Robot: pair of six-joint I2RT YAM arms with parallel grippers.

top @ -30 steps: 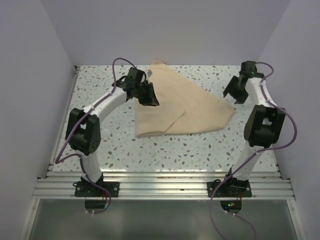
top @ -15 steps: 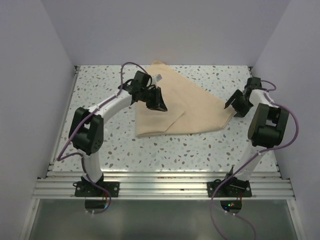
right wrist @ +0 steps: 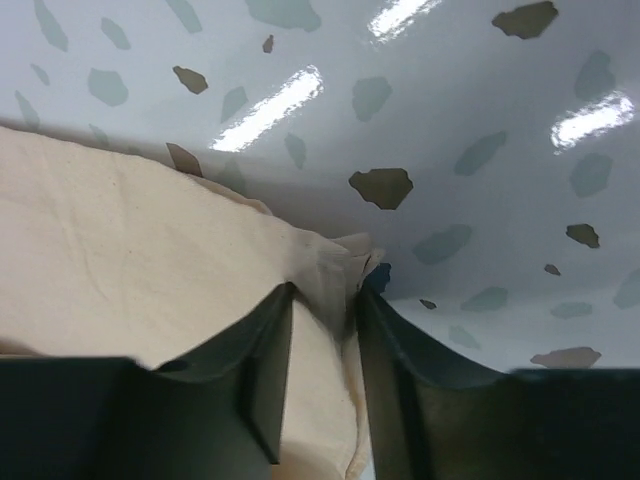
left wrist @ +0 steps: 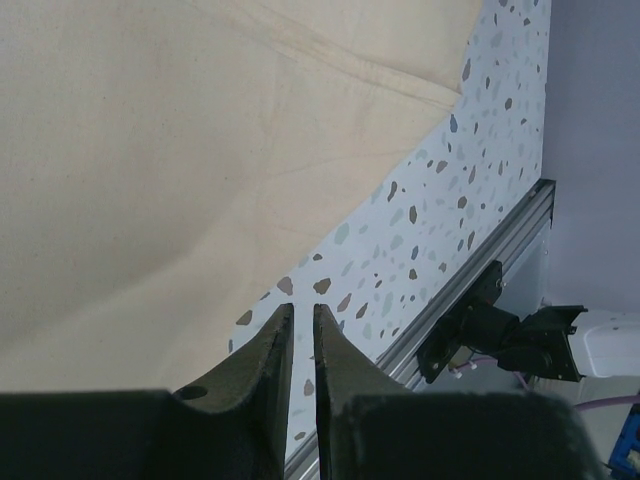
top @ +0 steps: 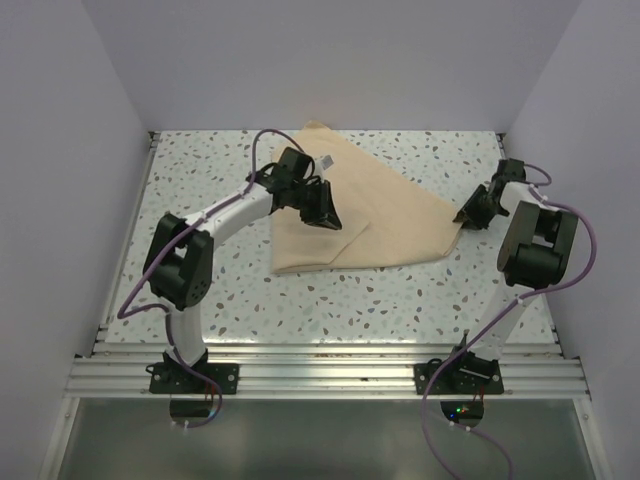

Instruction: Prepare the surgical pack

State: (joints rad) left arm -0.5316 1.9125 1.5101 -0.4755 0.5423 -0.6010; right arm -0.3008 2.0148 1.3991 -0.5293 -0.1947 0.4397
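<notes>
My right end effector (right wrist: 322, 295) is closing on the right-hand corner of the surgical pack (top: 390, 215). In the right wrist view, a bunched fold of tan cloth fills the gap between its two dark fingers (right wrist: 262, 385), low against the speckled desk (top: 200, 170). From above, I see that arm reaching to the cloth's right-most point, near the right wall.

My left end effector (left wrist: 298, 315) is closed on nothing, with its fingers nearly together and only a thin slit between them. In the left wrist view the tips hang over the line where the cloth's edge meets bare desk, and they touch neither. In the overhead view it sits over the left part of the cloth, just beside a diagonal folded edge.

The pack lies flat as a large, partly folded sheet, roughly triangular, across the middle and rear of the desk. One point faces the back wall and one faces right. An aluminium rail (top: 320, 375) runs along the desk's near edge.
</notes>
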